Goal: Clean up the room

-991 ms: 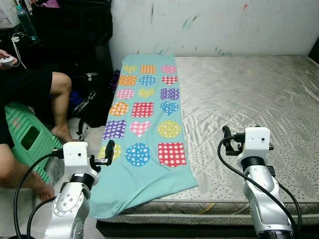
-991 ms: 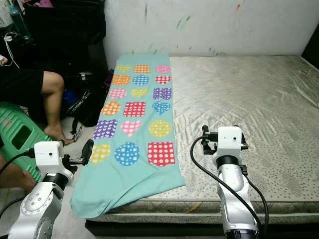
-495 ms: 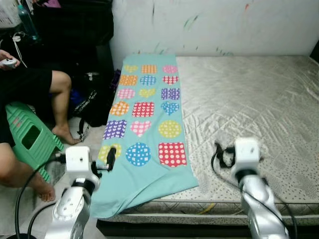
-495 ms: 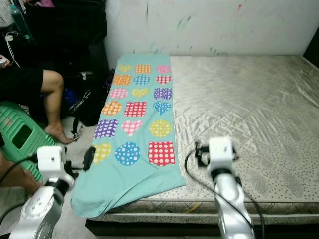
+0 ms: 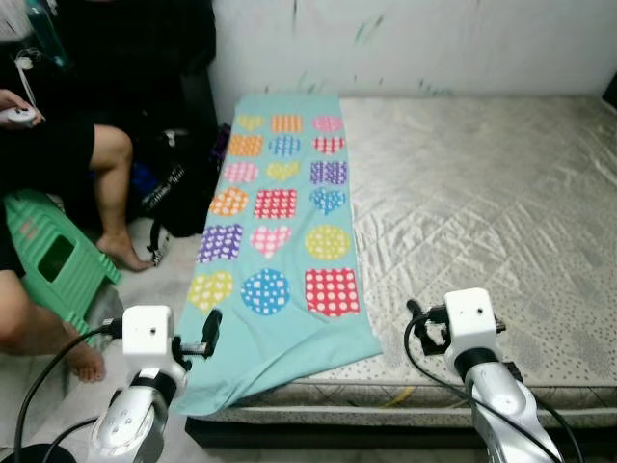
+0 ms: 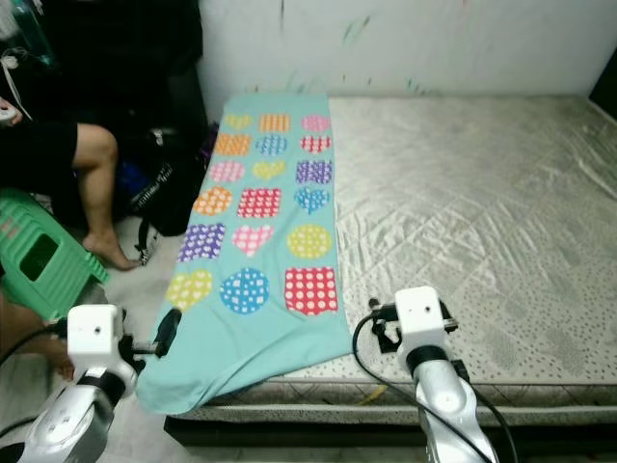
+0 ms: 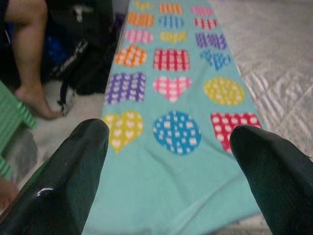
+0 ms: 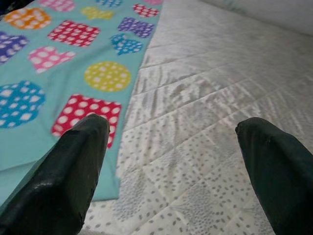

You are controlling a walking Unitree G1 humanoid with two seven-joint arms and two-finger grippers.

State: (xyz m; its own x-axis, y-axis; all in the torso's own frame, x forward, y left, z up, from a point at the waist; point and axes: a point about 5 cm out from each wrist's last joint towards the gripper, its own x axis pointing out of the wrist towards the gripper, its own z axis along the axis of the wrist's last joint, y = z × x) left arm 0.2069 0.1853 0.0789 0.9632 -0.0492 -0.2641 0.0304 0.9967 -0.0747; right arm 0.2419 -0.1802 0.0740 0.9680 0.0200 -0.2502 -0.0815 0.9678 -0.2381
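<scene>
Blanket [image 5: 282, 222] on mattress [image 5: 482, 193], corner overhanging.

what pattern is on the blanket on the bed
Teal blanket with rows of multicoloured dotted and checked hearts, circles and squares; clearest in the left eye view.

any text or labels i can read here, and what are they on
None can be read.
Black bag on the floor beside the bed: white lettering on its side, too blurred to read.
Blanket: hearts, circles and squares, no words.
Mattress: quilted pattern, no label in sight.
Wall: coloured scribble marks, not letters.
</scene>
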